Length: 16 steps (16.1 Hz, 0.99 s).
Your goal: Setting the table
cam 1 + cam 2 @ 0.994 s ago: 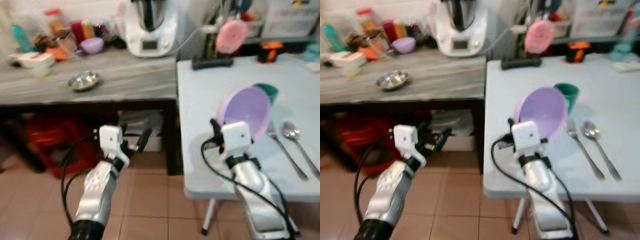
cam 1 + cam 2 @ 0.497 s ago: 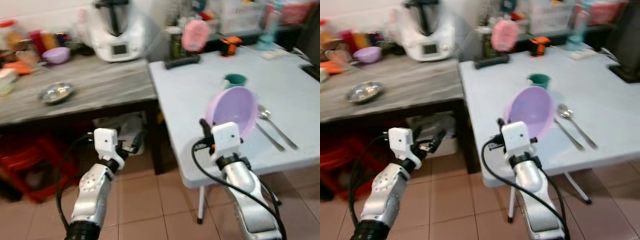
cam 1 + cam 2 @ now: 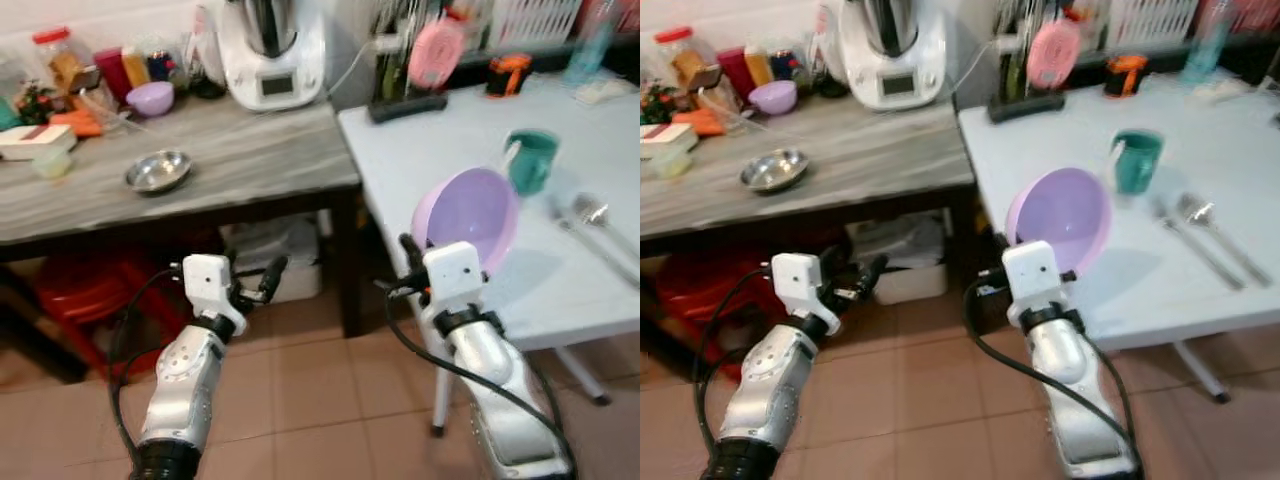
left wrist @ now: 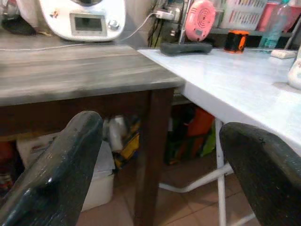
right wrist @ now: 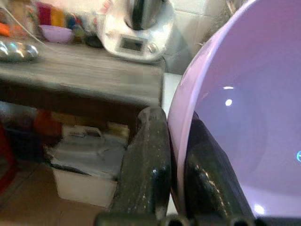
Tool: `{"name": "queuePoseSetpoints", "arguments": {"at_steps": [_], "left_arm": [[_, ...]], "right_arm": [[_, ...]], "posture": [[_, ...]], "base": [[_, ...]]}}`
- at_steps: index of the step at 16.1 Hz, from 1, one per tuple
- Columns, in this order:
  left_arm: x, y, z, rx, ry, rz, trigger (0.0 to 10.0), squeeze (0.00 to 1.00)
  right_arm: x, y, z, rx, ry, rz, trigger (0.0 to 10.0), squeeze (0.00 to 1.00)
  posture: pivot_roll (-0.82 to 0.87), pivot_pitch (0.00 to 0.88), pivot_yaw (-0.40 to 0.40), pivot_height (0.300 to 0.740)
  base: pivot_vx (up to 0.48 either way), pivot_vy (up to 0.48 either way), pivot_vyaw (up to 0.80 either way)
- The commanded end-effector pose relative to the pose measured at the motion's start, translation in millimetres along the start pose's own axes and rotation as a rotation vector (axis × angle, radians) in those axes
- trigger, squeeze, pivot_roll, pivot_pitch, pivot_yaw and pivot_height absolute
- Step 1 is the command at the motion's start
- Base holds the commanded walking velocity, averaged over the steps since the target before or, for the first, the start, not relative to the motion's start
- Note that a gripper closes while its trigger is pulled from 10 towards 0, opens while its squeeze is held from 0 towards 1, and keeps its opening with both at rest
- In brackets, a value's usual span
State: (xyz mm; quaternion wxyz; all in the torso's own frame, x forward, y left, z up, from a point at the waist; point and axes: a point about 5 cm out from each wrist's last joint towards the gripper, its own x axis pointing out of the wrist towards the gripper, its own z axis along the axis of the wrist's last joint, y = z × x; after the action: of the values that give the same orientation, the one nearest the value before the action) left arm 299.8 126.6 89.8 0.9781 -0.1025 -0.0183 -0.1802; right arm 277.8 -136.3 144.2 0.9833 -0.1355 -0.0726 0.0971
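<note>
A lilac plastic bowl [image 3: 468, 218] stands on edge in my right gripper [image 3: 412, 252], which is shut on its rim at the near left corner of the white table [image 3: 450, 150]. In the right wrist view the two fingers [image 5: 149, 160] pinch the bowl's rim [image 5: 181, 136]. A teal mug [image 3: 529, 160] stands on the table beyond the bowl. A fork [image 3: 1188, 240] and a spoon [image 3: 1205, 222] lie side by side to its right. My left gripper [image 3: 262, 283] is open and empty, low in front of the grey wooden bench [image 3: 200, 170].
A white kitchen machine [image 3: 271, 55], a steel bowl [image 3: 159, 170], a small purple bowl [image 3: 150, 97] and jars stand on the bench. A pink fan [image 3: 432, 52] and an orange item [image 3: 509, 72] sit at the table's back. Boxes and a red stool [image 3: 75, 290] are under the bench.
The view has swung back left and the whole scene has shifted. The bowl stays gripped in my right gripper, now farther from the teal mug. The left gripper stays open.
</note>
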Motion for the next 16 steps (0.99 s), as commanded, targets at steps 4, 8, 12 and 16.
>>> {"name": "queuePoseSetpoints", "arguments": {"at_steps": [4,8,12,16], "left_arm": [[-1.3,8.5,2.2,0.031,0.004,0.028,10.0,0.0],[-1.5,9.4,1.8,0.037,0.006,0.033,10.0,0.0],[-0.9,8.5,1.1,0.037,0.009,0.03,10.0,0.0],[-2.2,8.7,1.5,0.045,-0.002,0.045,10.0,0.0]], "right_arm": [[2.9,7.5,9.9,0.006,-0.046,0.021,10.0,0.0],[1.9,8.3,10.1,0.007,-0.048,0.023,10.0,0.0],[2.2,7.2,8.6,0.013,-0.041,0.015,10.0,0.0],[1.1,7.5,7.5,0.014,-0.036,0.014,10.0,0.0]], "posture": [[-0.15,0.0,0.132,0.74],[-0.15,0.0,0.134,0.74],[-0.15,0.0,0.135,0.74],[-0.15,0.0,0.131,0.74]], "base": [[0.0,0.396,0.48],[0.0,0.398,0.74],[0.0,0.395,0.17],[0.0,0.173,0.0]]}}
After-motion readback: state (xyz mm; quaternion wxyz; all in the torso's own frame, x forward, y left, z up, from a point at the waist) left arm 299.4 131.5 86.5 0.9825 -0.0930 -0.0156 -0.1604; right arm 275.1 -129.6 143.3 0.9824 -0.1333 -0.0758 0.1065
